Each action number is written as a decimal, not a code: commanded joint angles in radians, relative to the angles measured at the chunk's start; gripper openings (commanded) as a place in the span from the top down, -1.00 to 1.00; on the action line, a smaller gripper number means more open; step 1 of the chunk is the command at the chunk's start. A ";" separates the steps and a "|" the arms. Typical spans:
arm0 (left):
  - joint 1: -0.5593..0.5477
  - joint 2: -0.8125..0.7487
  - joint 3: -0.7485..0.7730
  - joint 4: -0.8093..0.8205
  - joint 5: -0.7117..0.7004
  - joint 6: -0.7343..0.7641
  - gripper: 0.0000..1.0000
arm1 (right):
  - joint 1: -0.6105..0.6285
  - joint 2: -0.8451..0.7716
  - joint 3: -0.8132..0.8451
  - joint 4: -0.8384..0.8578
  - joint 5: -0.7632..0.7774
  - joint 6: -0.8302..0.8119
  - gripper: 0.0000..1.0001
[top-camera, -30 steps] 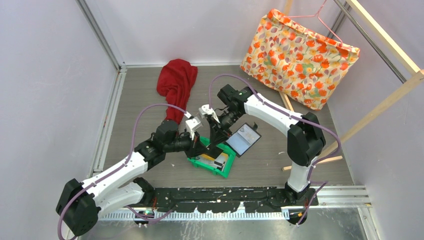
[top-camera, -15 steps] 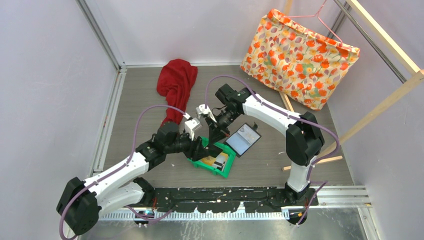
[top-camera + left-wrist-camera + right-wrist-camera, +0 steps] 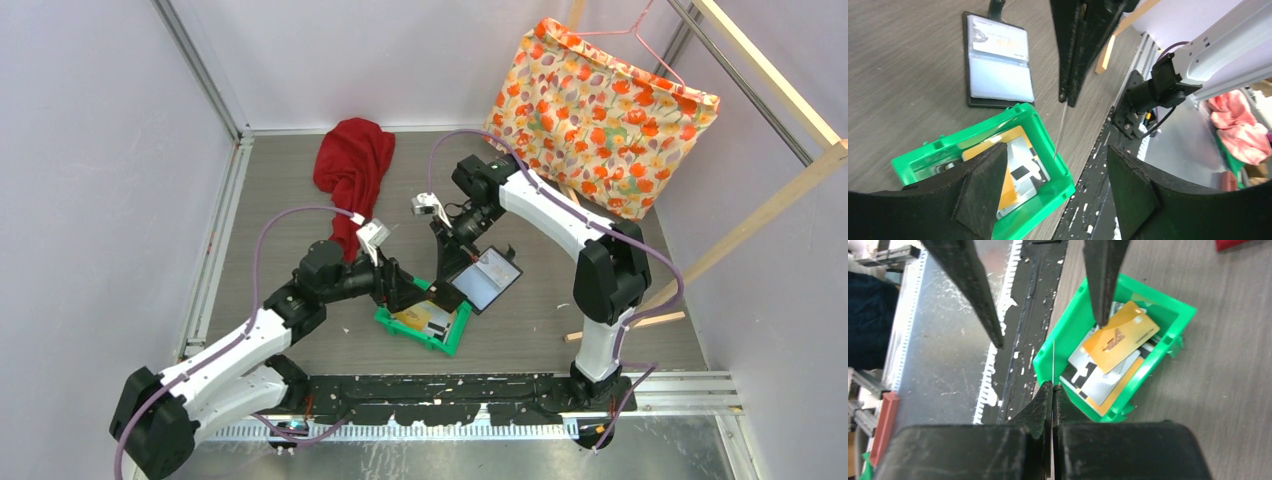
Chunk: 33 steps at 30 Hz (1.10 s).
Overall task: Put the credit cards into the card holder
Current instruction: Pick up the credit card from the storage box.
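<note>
Currently the green bin (image 3: 1163, 297) holds several overlapping credit cards (image 3: 1120, 337).

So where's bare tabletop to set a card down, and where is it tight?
Free: the table left of the red cloth; the strip between card holder and right arm. Tight: the centre, where left hand, right hand gripping a credit card, green bin and holder bunch.

A robotics lab cell: pale walls (image 3: 90, 150) and aluminium framing (image 3: 198, 68) box the worktop (image 3: 280, 190); mounting rail (image 3: 450, 395) at six o'clock.
</note>
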 commanded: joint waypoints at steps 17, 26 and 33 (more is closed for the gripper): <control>0.006 0.274 -0.069 0.561 0.157 -0.315 0.03 | -0.087 0.016 0.025 -0.159 -0.102 -0.030 0.98; 0.006 0.313 -0.073 0.625 0.126 -0.354 0.22 | -0.117 0.021 0.006 -0.115 -0.143 0.034 0.98; 0.006 0.321 -0.090 0.692 0.101 -0.388 0.48 | -0.131 0.016 -0.012 -0.083 -0.163 0.069 0.98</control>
